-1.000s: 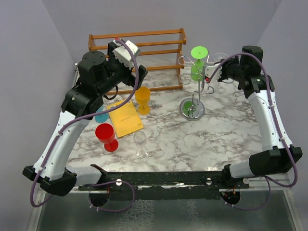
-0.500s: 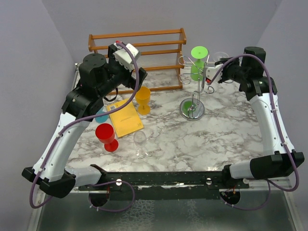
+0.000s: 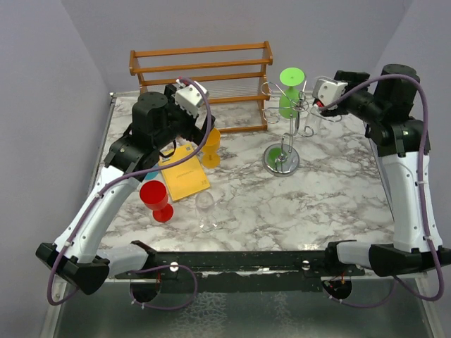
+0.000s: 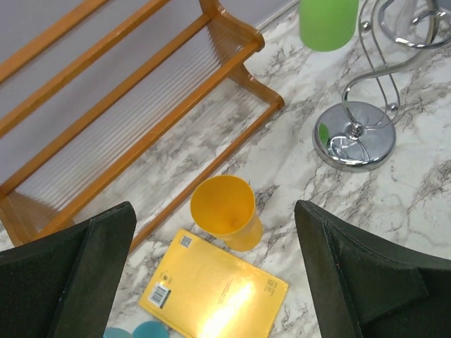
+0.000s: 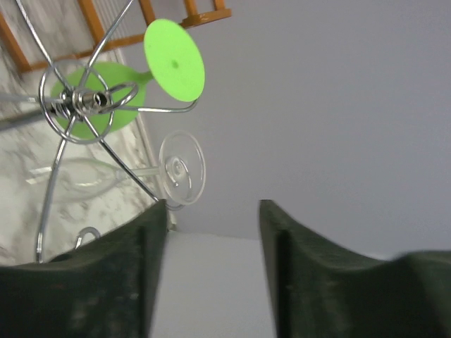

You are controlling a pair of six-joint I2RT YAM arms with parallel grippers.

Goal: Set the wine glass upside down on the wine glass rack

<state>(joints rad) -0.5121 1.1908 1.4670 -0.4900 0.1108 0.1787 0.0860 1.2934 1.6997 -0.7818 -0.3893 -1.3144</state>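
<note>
Right gripper stood parted and empty beside the wine glass, seemingly hung upside down on the wine glass rack (a green glass alongside), so a straight retreat clear of its foot looked wisest

Yellow cup upright on marble tabletop, touching yellow booklet, wooden slatted rack behind, wine glass rack base at right, green glass hanging above.

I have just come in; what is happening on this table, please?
A clear wine glass hangs upside down on the wine glass rack, near a green glass that hangs there too. The right gripper is open close to the clear glass and holds nothing. The left gripper is open above a yellow cup that stands on the table, and it is also empty.
</note>
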